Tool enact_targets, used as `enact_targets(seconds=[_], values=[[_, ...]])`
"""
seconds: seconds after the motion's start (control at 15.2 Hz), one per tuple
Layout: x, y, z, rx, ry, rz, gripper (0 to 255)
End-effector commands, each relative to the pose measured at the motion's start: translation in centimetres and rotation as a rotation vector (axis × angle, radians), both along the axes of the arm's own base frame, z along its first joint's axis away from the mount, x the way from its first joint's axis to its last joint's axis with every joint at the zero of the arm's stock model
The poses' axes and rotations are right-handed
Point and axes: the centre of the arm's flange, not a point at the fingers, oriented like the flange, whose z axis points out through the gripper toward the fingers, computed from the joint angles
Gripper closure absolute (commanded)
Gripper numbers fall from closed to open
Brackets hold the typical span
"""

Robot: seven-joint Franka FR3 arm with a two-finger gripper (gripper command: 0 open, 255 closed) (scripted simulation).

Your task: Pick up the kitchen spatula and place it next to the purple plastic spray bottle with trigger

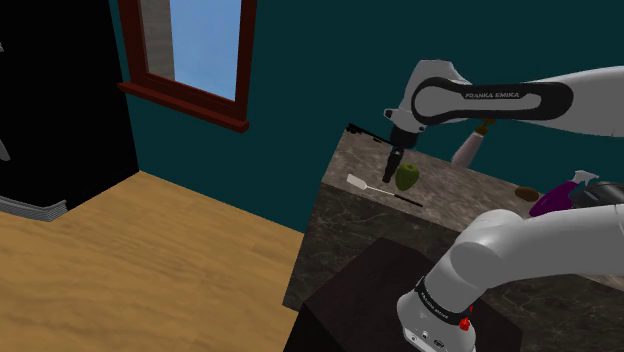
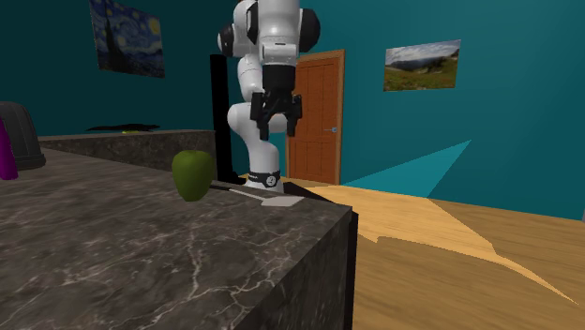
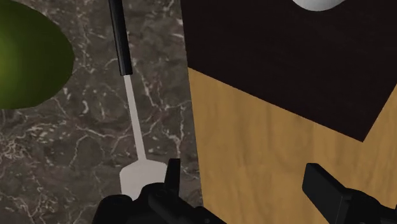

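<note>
The spatula lies flat on the dark marble counter, white blade toward the counter's edge, black handle running past a green apple. My gripper hangs open a little above the blade end. From the wrist, the white blade sits just beside one finger, while the gap between the fingers is over the counter's edge and the floor. The spatula rests by the apple below the gripper. The purple spray bottle stands far along the counter, partly behind my arm.
A pale bottle stands at the counter's back and a small brown item lies near the spray bottle. The dark stand sits close to the counter's front. A grey object stands by the purple bottle. Wooden floor surrounds it all.
</note>
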Motion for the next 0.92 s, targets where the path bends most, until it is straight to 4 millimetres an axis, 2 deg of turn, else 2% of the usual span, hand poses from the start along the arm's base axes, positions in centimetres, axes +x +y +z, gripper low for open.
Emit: enact_targets(seconds=[0.0,0.46,0.86], values=[[0.3,-2.2,-1.4,-0.008,-0.001,0.035,0],[1.5,-9.3,-6.6,-0.032,-0.003,0.145,0],[1.4,-9.5,-9.4,-0.032,-0.003,0.147,0]])
